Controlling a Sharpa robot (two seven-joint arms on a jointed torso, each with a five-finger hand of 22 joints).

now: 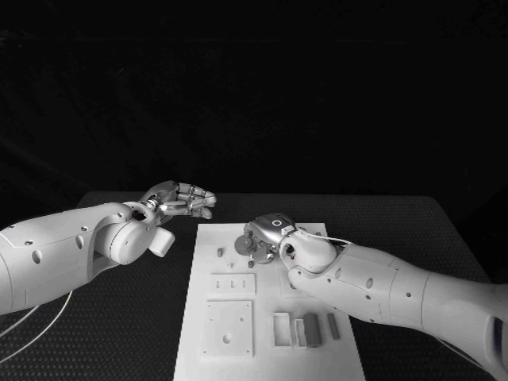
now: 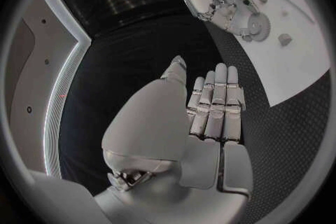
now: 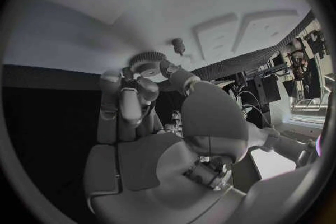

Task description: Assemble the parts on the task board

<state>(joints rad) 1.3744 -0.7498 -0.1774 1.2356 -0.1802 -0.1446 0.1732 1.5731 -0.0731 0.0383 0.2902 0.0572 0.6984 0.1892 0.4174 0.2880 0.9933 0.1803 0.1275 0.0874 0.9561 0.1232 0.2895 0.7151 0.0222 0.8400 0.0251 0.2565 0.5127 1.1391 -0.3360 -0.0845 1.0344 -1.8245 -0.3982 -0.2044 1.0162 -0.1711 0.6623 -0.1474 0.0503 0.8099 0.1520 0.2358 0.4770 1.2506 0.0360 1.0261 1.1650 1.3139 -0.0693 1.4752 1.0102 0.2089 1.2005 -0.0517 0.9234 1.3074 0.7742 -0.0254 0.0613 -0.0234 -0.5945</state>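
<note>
Two hands are out over the black table, and only one of them is busy. My right hand point(image 1: 272, 236) is over the far end of the white rectangular task board point(image 1: 266, 349), pinching a small round toothed gear point(image 3: 148, 60) between thumb and fingertips; the gear sits just at the fingertips, flat face toward the board, and close above it. A short upright peg point(image 3: 179, 45) stands on the board just nearer to me than the gear, and I judge that to be where the gear goes, so the coming move turns on sliding the gear's centre hole over that peg along the peg's own upright axis. From the wrist the gear lies between my fingers and the peg, near but apart from it; whether the hole is already lined up I cannot tell. My left hand point(image 1: 181, 199) hovers beside the board's far left corner, off the plate, holding nothing, fingers straight and close together. It is well apart from the gear, so the right hand is the nearer one. Nearer to me on the board lie the flat square plates point(image 1: 231, 284) and several upright narrow blocks point(image 1: 308, 328), untouched.
</note>
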